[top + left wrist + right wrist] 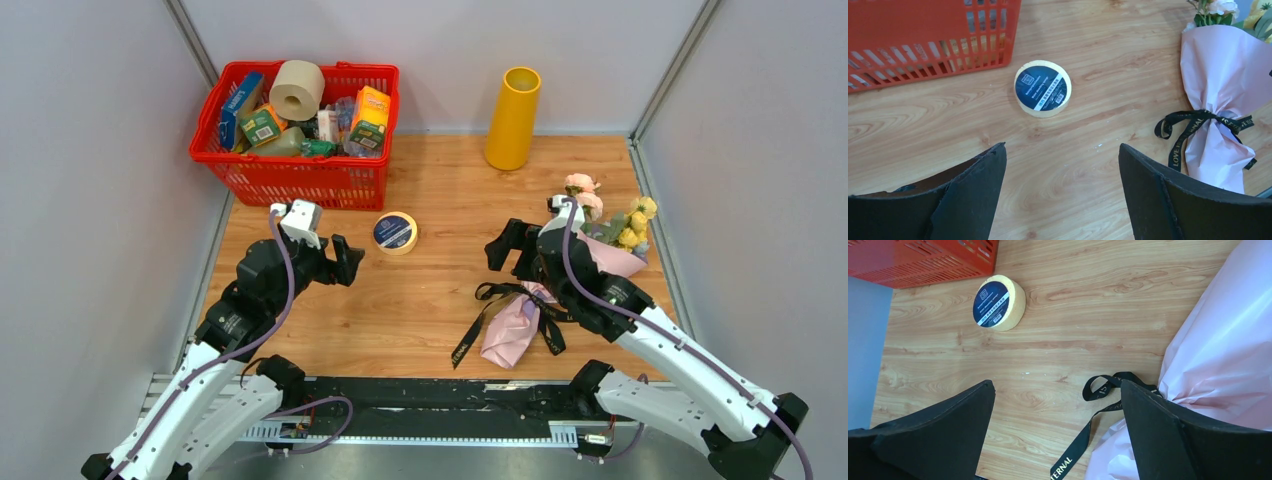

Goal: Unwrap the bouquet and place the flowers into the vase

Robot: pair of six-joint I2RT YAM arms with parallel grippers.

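Observation:
The bouquet [510, 332] lies on the table at the right, its lilac-pink paper tied with a black ribbon [478, 325]. Its flowers [632, 222] point toward the back right, and my right arm crosses over its middle. The yellow-orange vase [512, 118] stands upright at the back wall. My right gripper [503, 252] hovers open just left of the bouquet [1218, 355], with the ribbon [1108, 390] lying below its right finger. My left gripper [347, 262] is open over bare wood, well left of the bouquet [1220, 85]. Both grippers, left [1063, 165] and right [1058, 395], hold nothing.
A red basket [290, 175] full of groceries and a beige paper roll sits at the back left. A roll of tape [395, 232] with a dark blue label lies flat between the grippers, also visible as the tape [1043, 88]. Grey walls close in on three sides.

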